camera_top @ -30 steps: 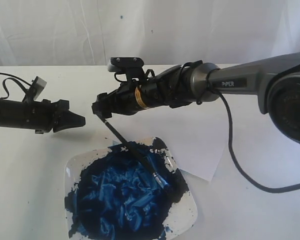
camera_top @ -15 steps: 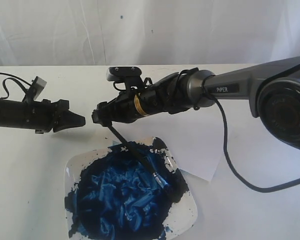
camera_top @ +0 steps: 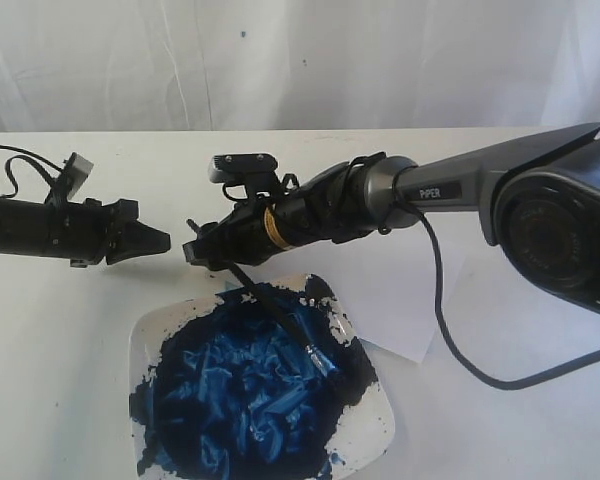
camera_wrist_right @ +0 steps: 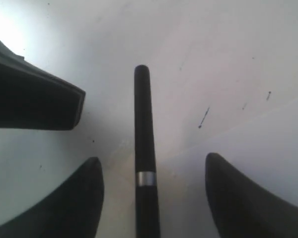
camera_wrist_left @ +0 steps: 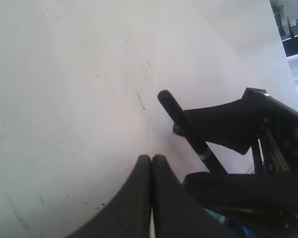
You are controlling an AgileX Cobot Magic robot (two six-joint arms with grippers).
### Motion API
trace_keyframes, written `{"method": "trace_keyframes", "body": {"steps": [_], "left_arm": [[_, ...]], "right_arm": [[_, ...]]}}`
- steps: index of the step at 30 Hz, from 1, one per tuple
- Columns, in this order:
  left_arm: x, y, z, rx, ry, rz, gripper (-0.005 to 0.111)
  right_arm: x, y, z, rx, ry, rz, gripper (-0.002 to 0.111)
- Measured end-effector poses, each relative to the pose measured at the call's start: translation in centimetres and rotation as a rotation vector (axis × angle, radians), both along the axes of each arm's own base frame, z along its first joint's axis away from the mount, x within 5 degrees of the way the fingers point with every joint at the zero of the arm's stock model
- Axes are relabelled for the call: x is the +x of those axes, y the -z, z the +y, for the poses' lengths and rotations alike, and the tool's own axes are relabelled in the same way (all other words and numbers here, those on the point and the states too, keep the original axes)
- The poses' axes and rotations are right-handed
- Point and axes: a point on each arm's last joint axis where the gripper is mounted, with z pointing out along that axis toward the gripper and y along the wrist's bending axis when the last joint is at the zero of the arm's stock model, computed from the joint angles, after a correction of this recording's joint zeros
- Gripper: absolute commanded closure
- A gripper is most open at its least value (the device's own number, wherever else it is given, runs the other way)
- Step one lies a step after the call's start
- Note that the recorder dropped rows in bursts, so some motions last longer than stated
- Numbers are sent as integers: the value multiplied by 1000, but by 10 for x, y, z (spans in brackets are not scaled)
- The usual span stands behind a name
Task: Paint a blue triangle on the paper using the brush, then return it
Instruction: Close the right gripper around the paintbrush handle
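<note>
Right gripper [camera_wrist_right: 151, 156]: jaws wide apart, straddling the long thin black-handled paintbrush [camera_top: 238, 275] without gripping it.
Brush: slants toward 4 o'clock, bristle end resting in the white square plate [camera_top: 378, 432], which is filled with dark-blue paint [camera_top: 250, 390].
Plain white paper sheet [camera_top: 410, 310]: flat, just beside the plate at its 2 o'clock.
Lettering [camera_top: 435, 190] on right arm: "PiPER".
Left gripper [camera_wrist_left: 151, 157]: pinched closed, empty, at 9 o'clock.

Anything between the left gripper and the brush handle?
No. The exterior view shows only bare table between the left gripper and the brush.
</note>
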Motion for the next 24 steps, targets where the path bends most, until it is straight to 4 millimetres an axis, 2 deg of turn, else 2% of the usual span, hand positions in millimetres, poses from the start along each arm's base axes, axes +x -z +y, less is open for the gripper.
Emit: {"method": "trace_keyframes", "body": {"steps": [6,19,24], "left_arm": [[0,0,0,0,0,0,107],[0,0,0,8,6,-13,107],[0,0,0,9,8,-16,107]], "right_arm": [[-1,1,1,0,-4,3,63],[2,1,0,-12,21,-17,64],[2,1,0,-12,21,-17,71]]}}
